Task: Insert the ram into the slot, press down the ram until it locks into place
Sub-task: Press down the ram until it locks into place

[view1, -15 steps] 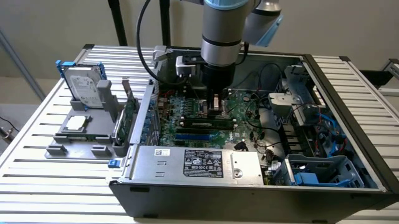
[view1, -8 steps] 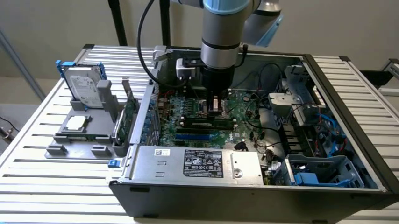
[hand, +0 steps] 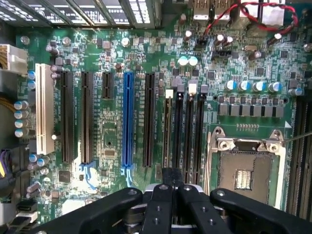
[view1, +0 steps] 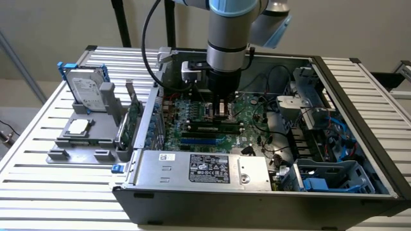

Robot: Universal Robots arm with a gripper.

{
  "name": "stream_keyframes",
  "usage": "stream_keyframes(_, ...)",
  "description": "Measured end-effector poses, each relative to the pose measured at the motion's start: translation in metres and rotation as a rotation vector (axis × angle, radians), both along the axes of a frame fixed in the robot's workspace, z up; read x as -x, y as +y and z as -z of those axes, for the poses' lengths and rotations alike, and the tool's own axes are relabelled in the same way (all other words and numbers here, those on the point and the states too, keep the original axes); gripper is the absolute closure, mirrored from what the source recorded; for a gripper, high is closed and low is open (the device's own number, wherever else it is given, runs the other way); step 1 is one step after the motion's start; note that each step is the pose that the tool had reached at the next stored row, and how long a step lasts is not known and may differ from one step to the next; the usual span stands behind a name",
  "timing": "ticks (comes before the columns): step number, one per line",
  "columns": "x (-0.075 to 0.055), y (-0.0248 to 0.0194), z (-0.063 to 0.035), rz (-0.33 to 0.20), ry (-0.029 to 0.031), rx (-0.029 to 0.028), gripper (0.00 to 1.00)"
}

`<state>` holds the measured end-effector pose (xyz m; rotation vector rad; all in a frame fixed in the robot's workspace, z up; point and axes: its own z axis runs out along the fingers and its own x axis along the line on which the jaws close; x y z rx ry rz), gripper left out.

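So the ram (hand: 167, 131) is already standing on edge in its slot (hand: 169, 94). It's sitting in the outermost of the four parallel black memory slots, on the side facing the long black expansion slot (hand: 148, 119) and the blue slot (hand: 127, 119). The other three memory slots (hand: 189, 129) beside it are sitting empty. From the exterior view, the ram (view1: 211, 127) is showing as a thin green strip with dark chips, lying across the middle of the motherboard (view1: 192, 120), just behind the blue slot (view1: 202, 141).

The end effector (hand: 170, 176) is hanging right over one end of the stick, with its two black fingers (hand: 161, 204) clenched together and nothing visible between them. The tips are lining up with the ram's top edge, but I can't tell whether they're actually pressing on it. In the exterior view the arm is reaching straight down into the open case (view1: 359, 96), with the end effector (view1: 222, 109) just above the board.

Moving outward, the silver CPU socket (hand: 248, 170) is sitting on the far side of the memory slots, and a white slot (hand: 45, 109) is running along the board's near edge. Some red and black wires (hand: 229, 14) are looping near the rear ports.

Out on the slatted worktop (view1: 38, 192), a hard drive (view1: 86, 91) in a blue frame is leaning up on a grey holder (view1: 80, 139), on the exterior view's left of the case.
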<state>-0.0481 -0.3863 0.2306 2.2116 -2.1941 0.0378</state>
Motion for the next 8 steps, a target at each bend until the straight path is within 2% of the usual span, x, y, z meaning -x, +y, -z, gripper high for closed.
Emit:
stream_keyframes(1, 0.0, -0.0001, -0.0049, 0.0, 0.0009, 0.0015, 0.89)
stream_keyframes(6, -0.001, -0.0002, -0.028, 0.0, 0.0037, 0.0017, 0.89)
stream_keyframes(8, -0.004, -0.0002, -0.037, 0.0, 0.0066, 0.0017, 0.89)
